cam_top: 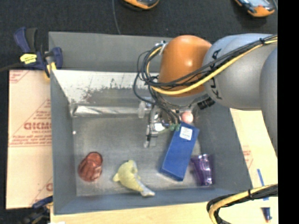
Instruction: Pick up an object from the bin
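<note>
Pincer [150, 133] low over bare floor of bin [107, 129], mid-bin; opening cannot be told, nothing seen in it. Nearest thing: blue flat box [179, 152], just right of pincer. Likely stiff, light, slick-faced; grip across narrow width, mid-length.

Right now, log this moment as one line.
gripper: over bin floor, centre | nearest: blue box, beside it | others: pink ball, purple thing, yellow toy, red lump | grasp: none seen
</note>
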Controlling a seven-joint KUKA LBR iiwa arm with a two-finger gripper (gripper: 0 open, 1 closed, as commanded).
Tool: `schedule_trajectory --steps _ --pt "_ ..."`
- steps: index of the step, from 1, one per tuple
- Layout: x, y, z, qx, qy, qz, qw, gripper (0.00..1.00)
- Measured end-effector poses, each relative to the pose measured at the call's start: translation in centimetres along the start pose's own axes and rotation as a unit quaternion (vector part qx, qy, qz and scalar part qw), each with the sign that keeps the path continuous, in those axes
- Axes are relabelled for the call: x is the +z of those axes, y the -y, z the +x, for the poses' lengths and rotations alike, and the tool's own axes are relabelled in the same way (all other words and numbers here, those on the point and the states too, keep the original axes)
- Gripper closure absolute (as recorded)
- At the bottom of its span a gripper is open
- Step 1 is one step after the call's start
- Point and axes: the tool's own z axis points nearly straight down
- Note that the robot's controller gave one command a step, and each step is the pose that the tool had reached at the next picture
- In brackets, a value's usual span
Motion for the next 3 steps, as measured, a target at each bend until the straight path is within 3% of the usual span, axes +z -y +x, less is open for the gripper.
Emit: schedule_trajectory --steps 1,2,3 --pt "-0.5 0.0 -0.1 0.001 0.0040 0.000 1.0000 0.00" --pt "-4.3 0.3 0.0 0.004 0.0037 -0.001 1.0000 0.00" --pt "-5.8 0.1 0.0 0.003 0.0056 -0.001 1.0000 0.00"
